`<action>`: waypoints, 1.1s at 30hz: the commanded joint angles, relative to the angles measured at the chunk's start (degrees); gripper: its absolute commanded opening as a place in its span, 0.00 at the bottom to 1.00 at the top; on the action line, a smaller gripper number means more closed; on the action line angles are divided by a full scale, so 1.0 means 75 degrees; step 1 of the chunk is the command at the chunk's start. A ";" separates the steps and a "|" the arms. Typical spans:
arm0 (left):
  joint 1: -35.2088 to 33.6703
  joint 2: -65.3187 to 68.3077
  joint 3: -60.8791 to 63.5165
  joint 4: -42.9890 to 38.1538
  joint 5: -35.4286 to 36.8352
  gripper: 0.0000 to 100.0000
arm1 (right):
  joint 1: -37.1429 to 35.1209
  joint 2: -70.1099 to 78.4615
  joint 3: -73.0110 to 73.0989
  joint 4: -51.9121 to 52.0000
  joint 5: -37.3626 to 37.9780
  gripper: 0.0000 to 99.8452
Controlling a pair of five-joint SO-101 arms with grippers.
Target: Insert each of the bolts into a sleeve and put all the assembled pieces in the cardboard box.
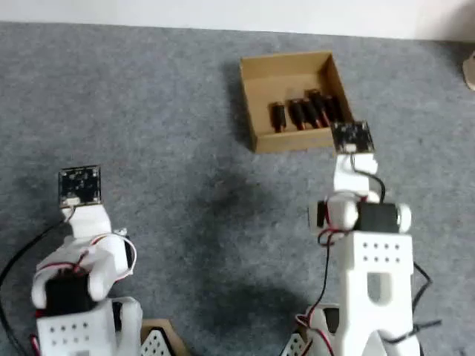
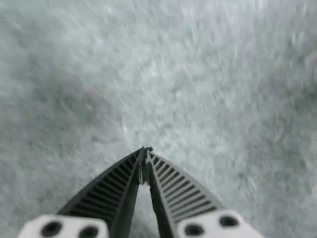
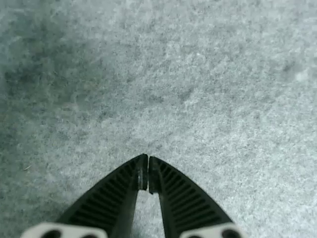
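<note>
The cardboard box lies open at the far side of the table, and several dark assembled pieces lie side by side on its floor, against the near wall. The table is covered by a grey carpet.

One arm stands just in front of the box, with its wrist board at the box's near corner. The other arm stands well apart from the box, at the opposite side of the table.

The left gripper hangs over bare carpet; its ribbed black jaws meet at the tips and hold nothing. The right gripper also hangs over bare carpet, its jaws drawn together to a hairline gap and empty.
</note>
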 commanded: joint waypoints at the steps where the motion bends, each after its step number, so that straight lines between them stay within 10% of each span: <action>1: -0.0322 -0.0768 0.0158 0.0012 -0.0445 0.01 | 0.0018 -0.0873 0.0779 -0.0651 -0.0035 0.00; 33: -0.0311 -0.2608 0.3393 -0.0821 -0.1114 0.01 | 0.0006 -0.7437 0.7015 -0.2784 0.0012 0.00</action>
